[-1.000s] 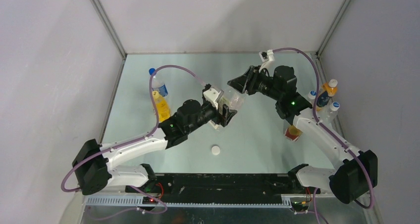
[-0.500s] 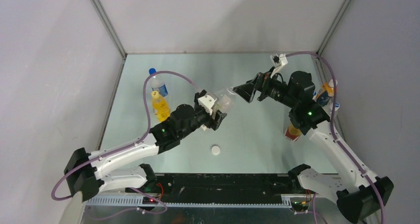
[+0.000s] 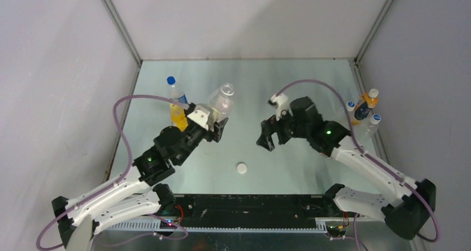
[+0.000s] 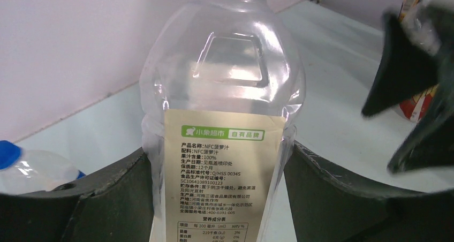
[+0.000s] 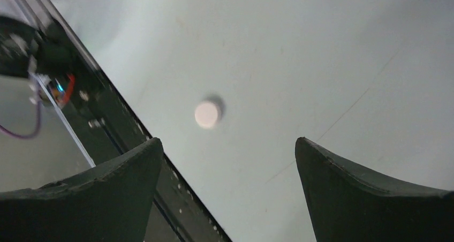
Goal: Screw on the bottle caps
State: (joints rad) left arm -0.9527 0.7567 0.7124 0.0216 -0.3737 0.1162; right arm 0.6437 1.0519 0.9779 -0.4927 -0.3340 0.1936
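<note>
My left gripper (image 3: 218, 123) (image 4: 215, 156) is shut on the wide clear bottle (image 3: 222, 100) (image 4: 225, 92), gripping its labelled body and holding it up over the left middle of the table. The neck end shows as a clear open ring, with no cap on it. A white bottle cap (image 3: 241, 167) (image 5: 207, 114) lies loose on the table near the front edge. My right gripper (image 3: 265, 135) (image 5: 227, 143) hangs open and empty to the right of the cap, above it. A red label (image 4: 416, 104) shows behind the right gripper.
A blue-capped water bottle (image 3: 175, 93) and an orange-drink bottle (image 3: 178, 116) stand just left of the left gripper. Several small bottles (image 3: 364, 109) cluster at the right wall. The black base rail (image 3: 250, 204) runs along the near edge.
The right gripper opened, left the clear bottle's mouth and swung down towards the near middle. The left arm carried the bottle to the left and farther back.
</note>
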